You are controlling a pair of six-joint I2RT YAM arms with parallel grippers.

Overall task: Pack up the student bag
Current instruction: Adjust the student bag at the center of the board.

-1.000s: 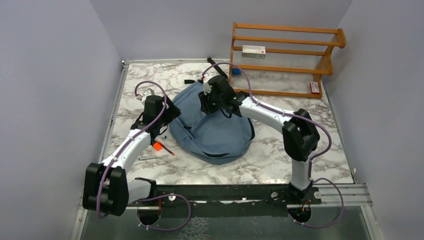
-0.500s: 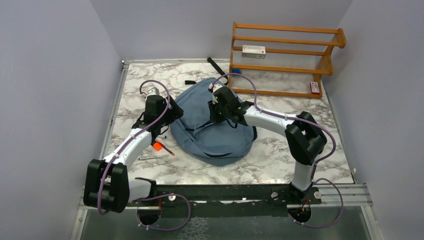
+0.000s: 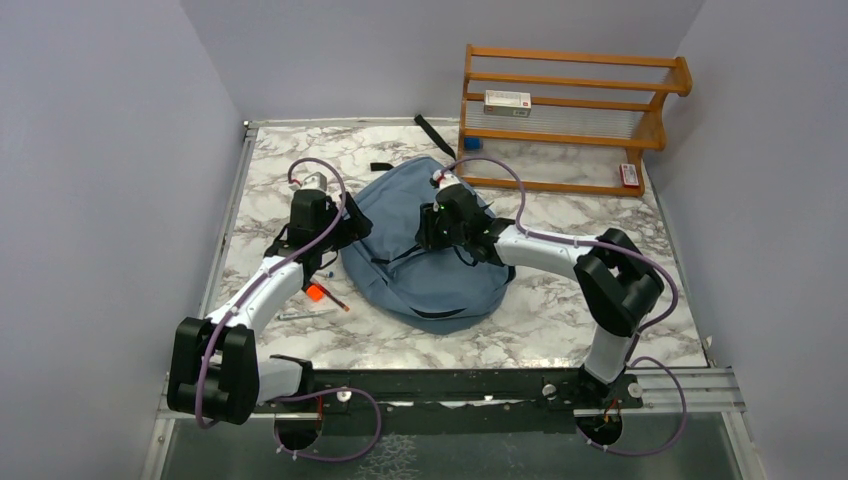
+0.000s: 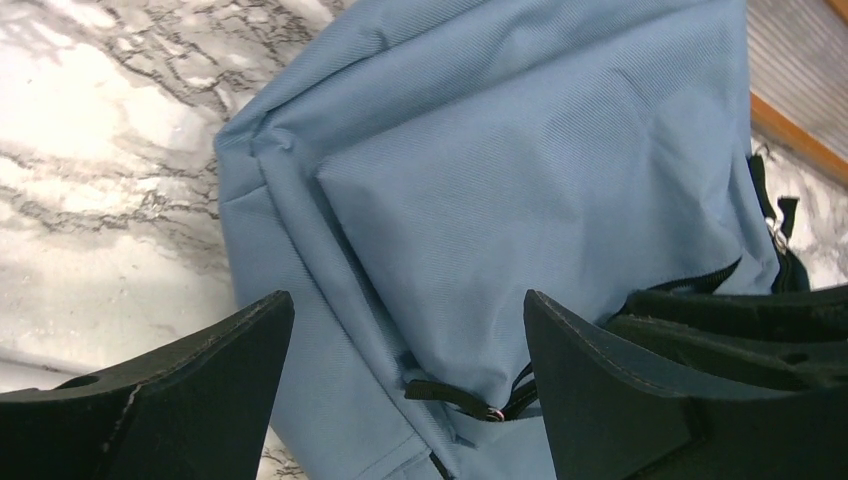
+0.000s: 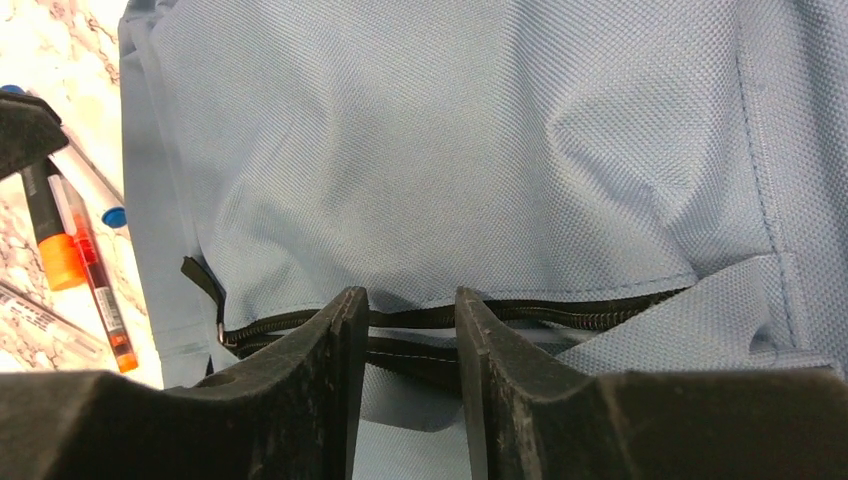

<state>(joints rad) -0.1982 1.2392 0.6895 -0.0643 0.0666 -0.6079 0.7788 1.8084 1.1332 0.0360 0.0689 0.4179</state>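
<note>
The dusty-blue student bag [image 3: 430, 262] lies flat in the middle of the marble table. My left gripper [image 3: 352, 224] is at its left edge, wide open; in the left wrist view [image 4: 405, 310] the jaws straddle the fabric [image 4: 520, 180] above a black zipper pull [image 4: 470, 398], touching nothing. My right gripper [image 3: 428, 226] is over the bag's middle. In the right wrist view [image 5: 410, 300] its fingers stand a narrow gap apart just over the partly open dark zipper [image 5: 560, 312], with nothing pinched. What is inside the bag is hidden.
An orange-capped marker [image 3: 316, 293], a red pen [image 5: 100, 290] and a blue-capped pen [image 5: 100, 195] lie left of the bag, by a clear flat strip [image 3: 300, 313]. A wooden rack [image 3: 570, 110] holding a white box [image 3: 507, 100] stands at the back right. A black strap [image 3: 432, 131] lies behind the bag.
My right gripper has come down and nearer over the bag's middle, and the bag's far end has settled flatter. My left gripper has edged right, in over the bag's left edge.
</note>
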